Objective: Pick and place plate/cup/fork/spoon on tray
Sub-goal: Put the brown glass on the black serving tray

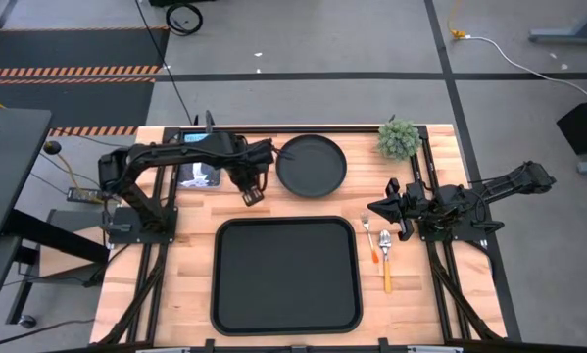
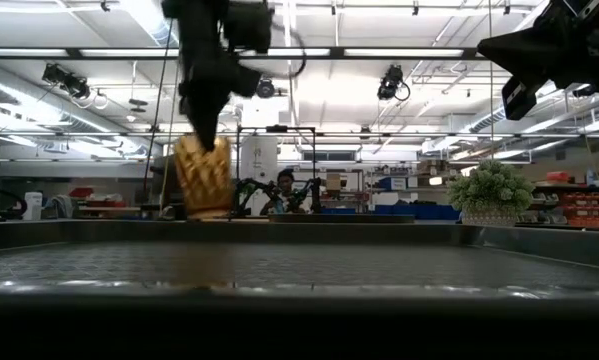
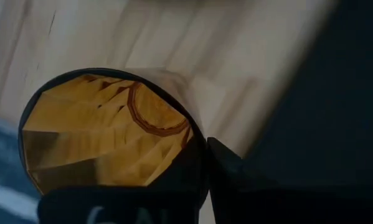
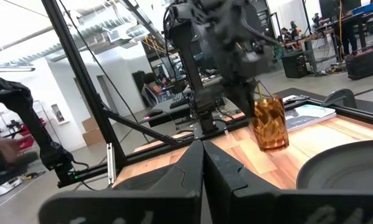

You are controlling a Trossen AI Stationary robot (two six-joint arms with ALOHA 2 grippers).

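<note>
The amber cup (image 1: 253, 196) is held upright in the air above the wood left of the round black plate (image 1: 311, 165), beyond the tray's (image 1: 285, 312) far left corner. My left gripper (image 1: 248, 188) is shut on the cup; the cup also shows in the low view (image 2: 203, 178), the left wrist view (image 3: 99, 143) and the right wrist view (image 4: 271, 123). The fork (image 1: 369, 238) and the spoon (image 1: 386, 261) lie side by side on the table right of the tray. My right gripper (image 1: 376, 208) is shut and empty, just beyond the fork and spoon. My left gripper holds the cup by its rim (image 3: 194, 144) on one side, coming from above and pointing down. One finger (image 3: 231, 177) is outside the wall; the other seems to be inside the cup. The cup is upright below the fingers; its base is off the table.
A small green potted plant (image 1: 399, 138) stands at the far right. A tablet-like flat thing (image 1: 197, 173) lies under my left arm at the far left. People and other equipment show in the room behind the table (image 2: 284, 185).
</note>
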